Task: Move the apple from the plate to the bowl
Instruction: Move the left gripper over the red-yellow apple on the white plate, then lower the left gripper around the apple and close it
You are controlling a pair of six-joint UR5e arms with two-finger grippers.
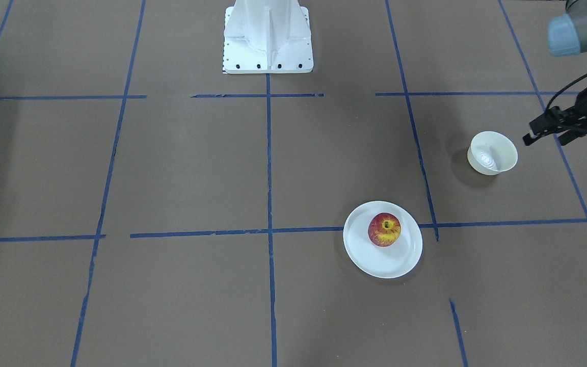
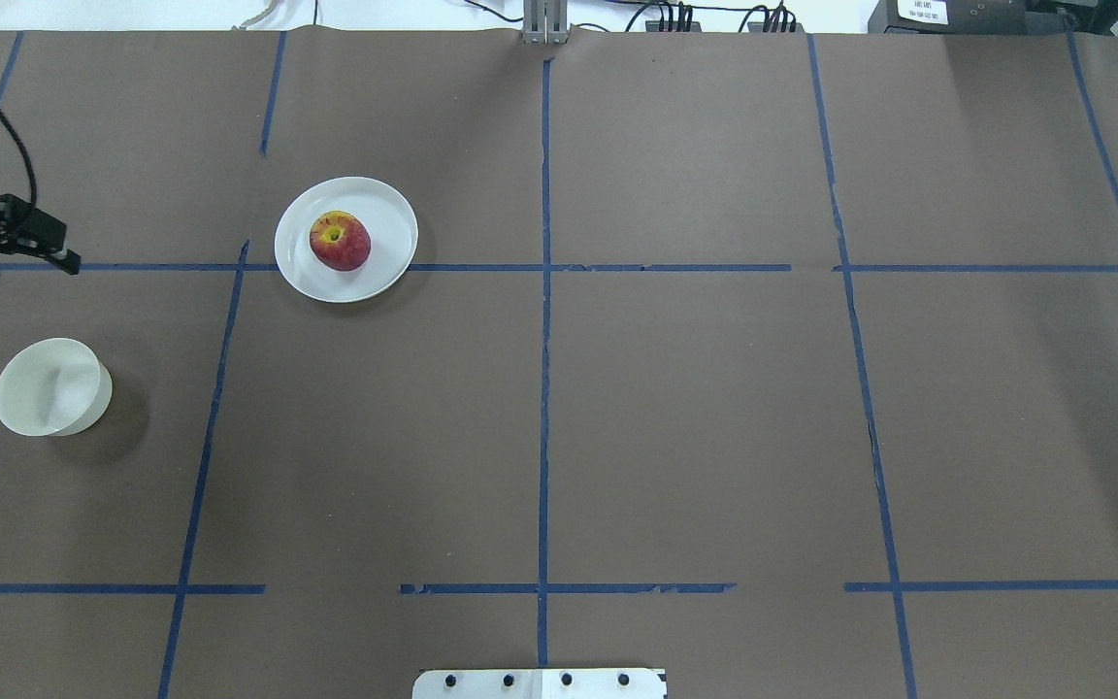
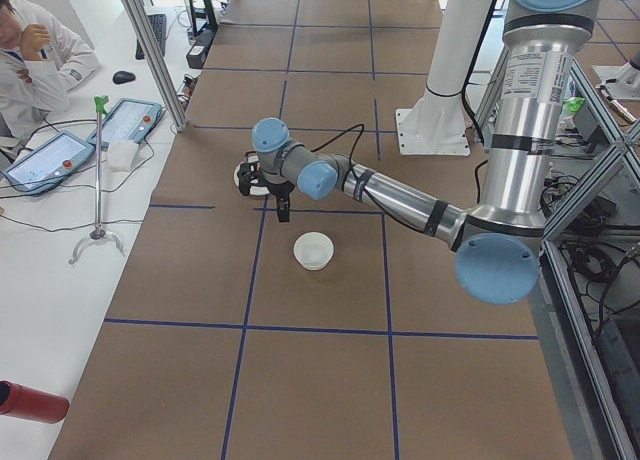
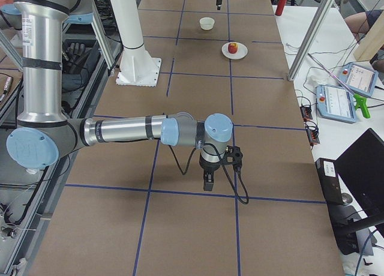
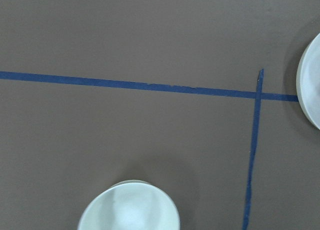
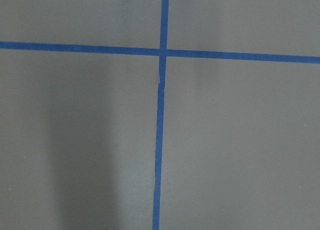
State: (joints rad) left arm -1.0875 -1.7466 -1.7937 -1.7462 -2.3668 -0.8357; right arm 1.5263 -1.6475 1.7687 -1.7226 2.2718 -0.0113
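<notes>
**Apple on the plate, reach already begun**

Nearest the robot's base, on its left side of the bench (image 2: pixel 675 417), stands the bowl (image 2: pixel 93 403). It is empty, and the ridged rings of its base show in the front-facing view.

A little farther out and to the side, the left hand (image 2: pixel 25 264) hangs above bare bench, near the bowl but not over it. Its fingers look spread apart with nothing between them, though it sits at the very edge of both views.

Farther still lies the plate (image 2: pixel 377 209), with the apple (image 2: pixel 340 241) resting on it stem dimple up, slightly off centre. Plate and bowl are well apart, with a taped line between them.

The step in hand looks like the approach. The left hand must still travel across to the plate, come down over the apple with fingers either side of it, and close.

The right hand (image 4: pixel 207 181) hovers at the far end of the bench. It is open.
</notes>
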